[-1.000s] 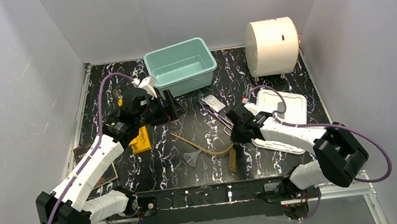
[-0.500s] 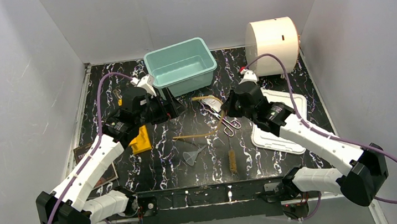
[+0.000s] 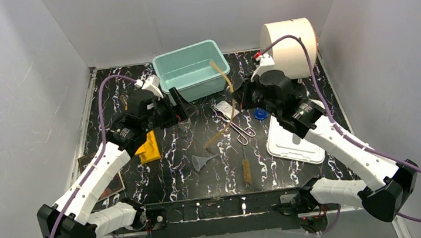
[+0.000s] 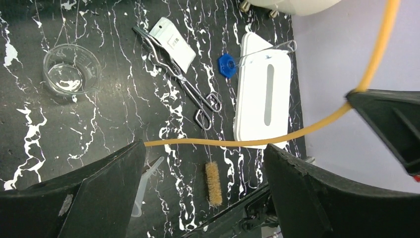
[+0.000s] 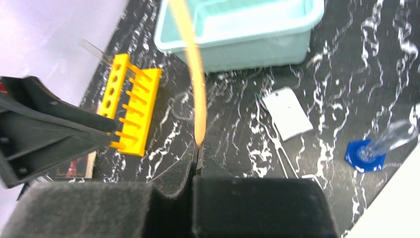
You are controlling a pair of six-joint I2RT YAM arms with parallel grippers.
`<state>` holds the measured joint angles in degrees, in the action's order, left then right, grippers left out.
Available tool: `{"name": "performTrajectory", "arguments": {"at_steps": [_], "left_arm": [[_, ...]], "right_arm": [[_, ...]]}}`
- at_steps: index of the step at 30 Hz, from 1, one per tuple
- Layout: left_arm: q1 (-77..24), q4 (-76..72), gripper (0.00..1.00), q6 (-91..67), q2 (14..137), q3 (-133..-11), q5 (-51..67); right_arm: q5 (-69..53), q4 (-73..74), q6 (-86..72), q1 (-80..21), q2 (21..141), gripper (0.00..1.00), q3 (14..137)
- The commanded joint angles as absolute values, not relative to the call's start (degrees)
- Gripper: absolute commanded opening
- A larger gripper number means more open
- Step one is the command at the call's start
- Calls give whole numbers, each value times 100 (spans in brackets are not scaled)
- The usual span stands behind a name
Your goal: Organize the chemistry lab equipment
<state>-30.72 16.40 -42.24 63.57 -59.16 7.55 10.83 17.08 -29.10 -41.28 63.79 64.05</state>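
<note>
My right gripper (image 3: 241,96) is clenched on the tan rubber tube (image 3: 222,77), which rises straight out from between my closed fingertips in the wrist view. A second ago this gripper was down low at mid-table, with the tube lying flat beside the clear funnel (image 3: 201,162). Since then I have lifted it and swung back to just beside the teal bin (image 3: 205,87). One end of the tube now arcs over the bin's right rim. The other end trails down past the metal tongs (image 3: 235,125) toward the funnel, and I cannot tell whether it still touches the table.

My left gripper (image 3: 180,104) has barely shifted; it hangs wide apart and empty at the bin's front left.

I judge the pick done and the drop close, though the trailing end must clear the rim first. The funnel, tongs, bristle brush (image 3: 246,170) and glass cylinder with a blue base (image 3: 261,113) still wait on the table.
</note>
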Motion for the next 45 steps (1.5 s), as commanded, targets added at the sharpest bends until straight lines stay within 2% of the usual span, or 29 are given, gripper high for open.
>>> {"name": "performTrajectory", "arguments": {"at_steps": [1, 10, 26, 32, 41, 45], "left_arm": [[-3103, 1778, 88, -4400, 6335, -6325, 351], [-3094, 2658, 89, -4368, 6594, -7156, -905], [-3050, 2822, 91, -3882, 7232, -7766, -1566], [-3015, 2919, 92, -3716, 7237, -7802, -1418], [-2998, 3056, 92, -3552, 7339, -7802, -1081], [-2997, 3065, 92, -3673, 7477, -7814, -1033]], "right_arm": [[995, 1453, -2431, -4089, 6451, 0, 7333], [1158, 898, -1652, -4013, 7271, 0, 8877], [1176, -751, -473, -3517, 9826, 0, 11957], [1238, -825, -425, -3438, 10567, 0, 12103], [788, -1393, -346, -3368, 10772, 0, 10542], [728, -1154, -370, -3275, 11087, 0, 10602]]}}
